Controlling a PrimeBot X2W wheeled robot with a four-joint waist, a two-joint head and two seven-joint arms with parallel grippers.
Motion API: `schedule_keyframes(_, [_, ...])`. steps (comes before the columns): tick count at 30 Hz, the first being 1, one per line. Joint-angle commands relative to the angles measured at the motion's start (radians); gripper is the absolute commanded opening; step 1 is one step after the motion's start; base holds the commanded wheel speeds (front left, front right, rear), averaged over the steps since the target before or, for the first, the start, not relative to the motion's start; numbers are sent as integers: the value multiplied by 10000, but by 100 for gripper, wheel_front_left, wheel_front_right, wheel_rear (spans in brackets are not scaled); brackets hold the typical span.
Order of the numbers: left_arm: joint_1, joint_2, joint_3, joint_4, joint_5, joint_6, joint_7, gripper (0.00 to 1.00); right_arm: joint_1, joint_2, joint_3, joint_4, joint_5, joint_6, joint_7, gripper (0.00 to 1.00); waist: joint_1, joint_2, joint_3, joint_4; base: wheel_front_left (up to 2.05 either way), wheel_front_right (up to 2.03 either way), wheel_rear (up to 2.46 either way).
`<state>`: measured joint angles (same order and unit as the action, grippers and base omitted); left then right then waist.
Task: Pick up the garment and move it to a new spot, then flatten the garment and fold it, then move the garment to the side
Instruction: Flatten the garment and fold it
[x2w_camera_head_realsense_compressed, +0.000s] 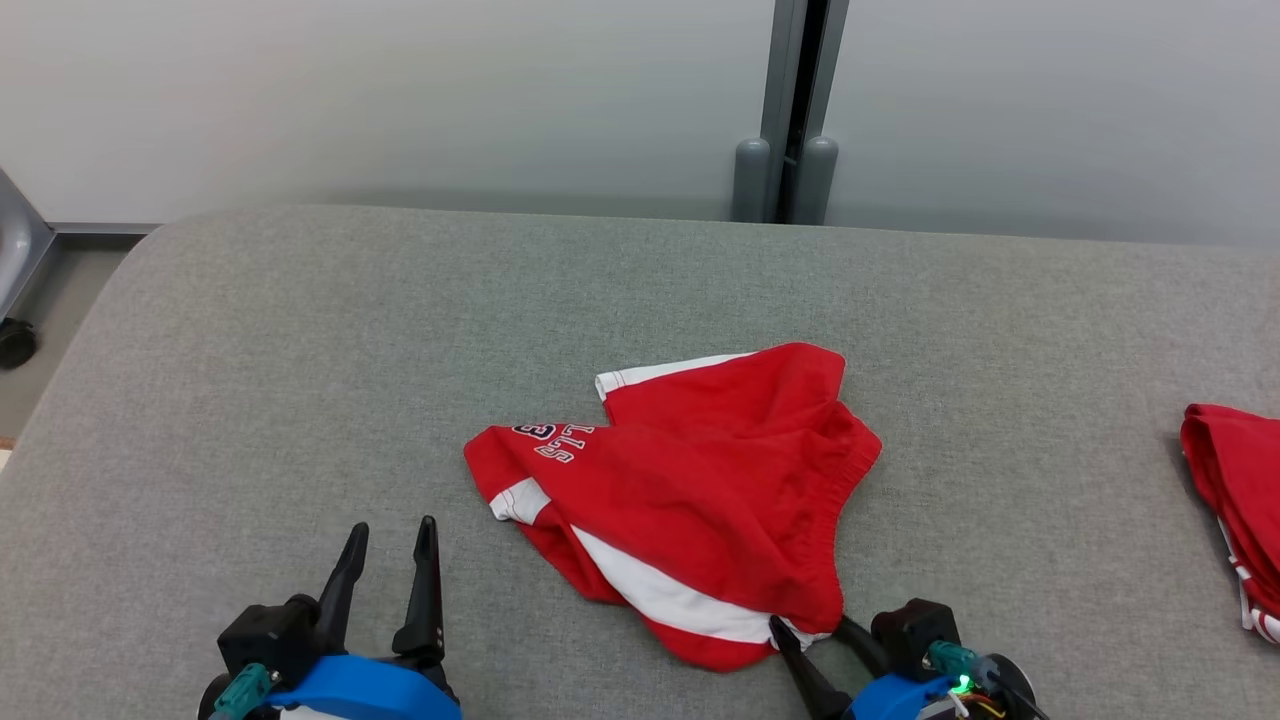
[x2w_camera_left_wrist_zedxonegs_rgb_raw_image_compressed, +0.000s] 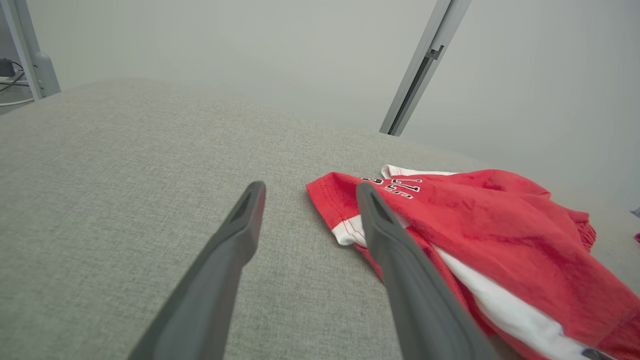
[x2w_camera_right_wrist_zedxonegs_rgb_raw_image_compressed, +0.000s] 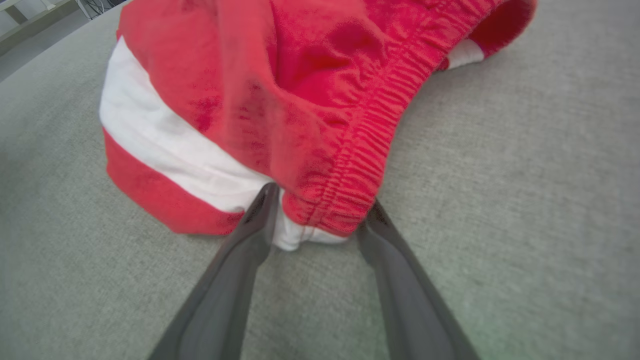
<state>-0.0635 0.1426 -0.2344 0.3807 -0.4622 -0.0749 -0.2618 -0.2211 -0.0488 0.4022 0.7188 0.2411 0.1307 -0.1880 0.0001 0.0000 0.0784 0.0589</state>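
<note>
The garment (x2w_camera_head_realsense_compressed: 700, 480) is a pair of red shorts with a white side stripe and printed lettering, lying crumpled in the middle of the grey padded table (x2w_camera_head_realsense_compressed: 300, 350). My right gripper (x2w_camera_head_realsense_compressed: 808, 625) sits at its near corner. In the right wrist view my right gripper (x2w_camera_right_wrist_zedxonegs_rgb_raw_image_compressed: 320, 200) stands open, its two fingers either side of the elastic waistband corner of the garment (x2w_camera_right_wrist_zedxonegs_rgb_raw_image_compressed: 300, 75), low on the table. My left gripper (x2w_camera_head_realsense_compressed: 393, 527) is open and holds nothing, to the left of the shorts. In the left wrist view my left gripper (x2w_camera_left_wrist_zedxonegs_rgb_raw_image_compressed: 311, 187) points past the lettered leg hem of the garment (x2w_camera_left_wrist_zedxonegs_rgb_raw_image_compressed: 500, 220).
Another red garment (x2w_camera_head_realsense_compressed: 1235, 500) lies at the table's right edge. Two grey posts (x2w_camera_head_realsense_compressed: 785, 180) stand behind the table against a pale wall. The table's left edge drops to the floor, where a dark wheel (x2w_camera_head_realsense_compressed: 15, 345) sits.
</note>
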Motion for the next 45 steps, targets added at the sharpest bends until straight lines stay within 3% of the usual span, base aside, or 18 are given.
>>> schedule_keyframes(1, [-102,-38,66,37,50,-37,-44,100,-90,-32,88,94,98,1,-59,39,-1,0,0,8,0,0,0])
schedule_keyframes(4, [-44,-21,-66,270,-17,-126,52,100,-196,-33,125,111,164,1,-281,1,-1,0,-15,-19,0,0,0])
schedule_keyframes(13, [-492,-146,-718,1047,-525,-424,1014,100,-141,-33,-406,-591,-139,1,-577,0,-1,0,51,-321,0,0,0])
schedule_keyframes(20, [-1133,-568,-922,1822,-2191,-574,1907,100,-62,-33,-523,-891,-362,1,-413,0,-1,0,139,-496,0,0,0])
schedule_keyframes(27, [-1691,-514,-1553,1914,-3699,-562,2488,100,-38,-33,-644,-1059,-523,1,-337,0,-1,0,268,-624,0,0,0])
schedule_keyframes(45, [-2968,-478,-1354,3520,-6238,-566,2438,100,-259,-31,-1102,-1212,-910,1,-443,0,-1,0,671,-1162,0,0,0])
